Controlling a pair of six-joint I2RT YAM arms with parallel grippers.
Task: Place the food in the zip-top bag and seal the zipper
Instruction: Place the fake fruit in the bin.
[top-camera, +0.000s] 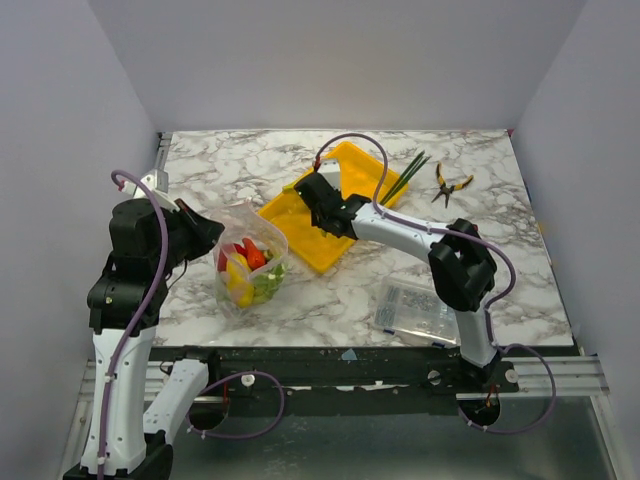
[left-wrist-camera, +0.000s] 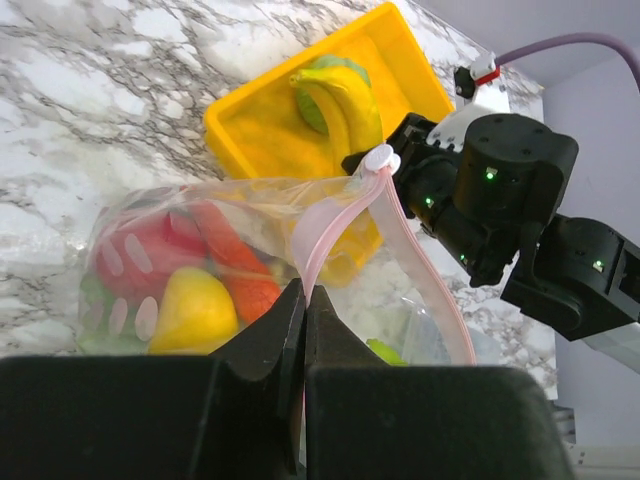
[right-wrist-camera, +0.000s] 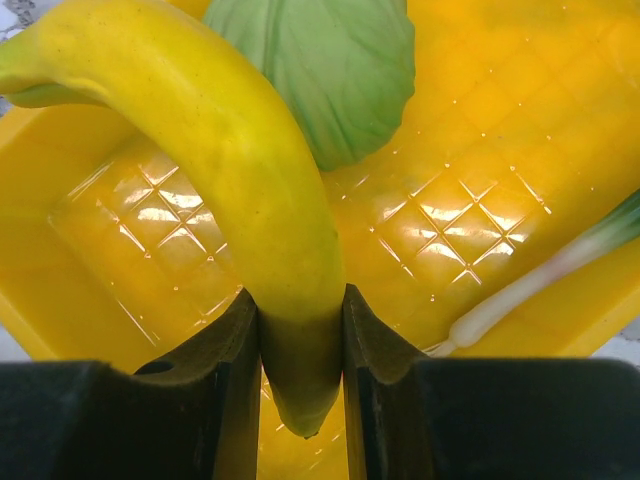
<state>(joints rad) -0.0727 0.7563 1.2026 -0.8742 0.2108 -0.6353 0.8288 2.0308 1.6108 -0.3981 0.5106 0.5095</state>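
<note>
The zip-top bag (top-camera: 250, 262) stands open on the marble, left of centre, holding red, yellow and green toy food (left-wrist-camera: 190, 300). My left gripper (left-wrist-camera: 303, 292) is shut on the pink zipper (left-wrist-camera: 330, 225) strip at the bag's mouth. A white slider (left-wrist-camera: 378, 160) sits on the strip's far end. My right gripper (right-wrist-camera: 300, 300) is shut on a yellow banana (right-wrist-camera: 240, 150) over the yellow tray (right-wrist-camera: 480, 120). A green leafy piece (right-wrist-camera: 320, 70) and a white-green leek (right-wrist-camera: 530, 285) lie in the tray. In the top view my right gripper (top-camera: 310, 190) reaches over the tray's left side.
Yellow-handled pliers (top-camera: 450, 185) lie at the back right. A rigid clear box of small parts (top-camera: 415, 308) sits near the front edge, by the right arm. The yellow tray (top-camera: 350, 165) lies mid-table, right behind the bag. White walls close in three sides.
</note>
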